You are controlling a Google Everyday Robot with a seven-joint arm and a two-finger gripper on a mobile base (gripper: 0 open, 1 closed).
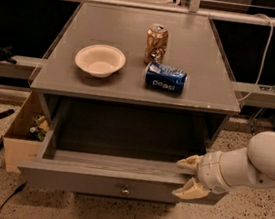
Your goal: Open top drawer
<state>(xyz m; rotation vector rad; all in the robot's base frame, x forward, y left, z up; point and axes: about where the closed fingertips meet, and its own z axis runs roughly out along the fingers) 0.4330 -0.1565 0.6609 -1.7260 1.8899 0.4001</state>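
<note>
The top drawer (93, 180) is a wide grey wooden drawer pulled well out from under the grey table, its deep box showing nothing inside. A small round metal knob (125, 191) sits at the middle of its front panel. My gripper (189, 177) comes in from the right on a white arm (256, 165). Its cream fingers (189, 163) stand apart, one above and one below the top edge of the front panel at the drawer's right end.
On the grey table top (195, 53) are a white bowl (100, 59), an upright brown can (156, 44) and a blue Pepsi can (166, 77) on its side. A cardboard box (22, 134) with items stands on the floor at the left.
</note>
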